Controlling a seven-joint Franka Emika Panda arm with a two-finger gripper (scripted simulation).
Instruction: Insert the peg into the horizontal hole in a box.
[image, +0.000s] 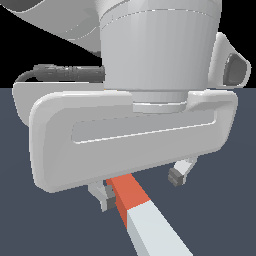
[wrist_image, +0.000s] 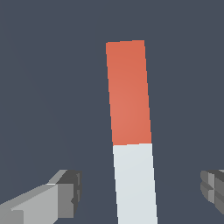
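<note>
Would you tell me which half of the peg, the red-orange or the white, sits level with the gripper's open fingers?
The white half: in the wrist view it lies between the gripper fingers, untouched, while the red-orange half extends beyond them.

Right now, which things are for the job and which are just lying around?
For the job:
- peg, red-orange and white, lying flat
- gripper, open, fingers either side of the peg

Just lying around:
- nothing else shows; the box and hole are out of view
</note>
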